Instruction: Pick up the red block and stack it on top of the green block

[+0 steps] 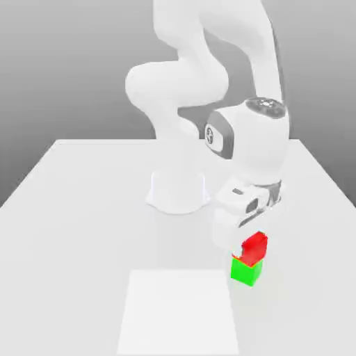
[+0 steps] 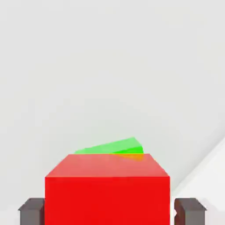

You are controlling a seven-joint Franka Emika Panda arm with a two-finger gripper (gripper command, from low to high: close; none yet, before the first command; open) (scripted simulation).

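Red block on green block, gripper at the stack.
Gripper [image 2: 107, 211] fingers [image 2: 31, 211] flank red block [image 1: 255, 245], apparently grasping it; it sits on green block [image 1: 247, 270], slightly offset, on tabletop [image 1: 83, 208].

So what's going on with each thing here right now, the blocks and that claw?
red block: sitting on top of the green one, between the claw's fingers.
green block: on the table, under the red one.
gripper: down over the stack, fingers beside the red block.
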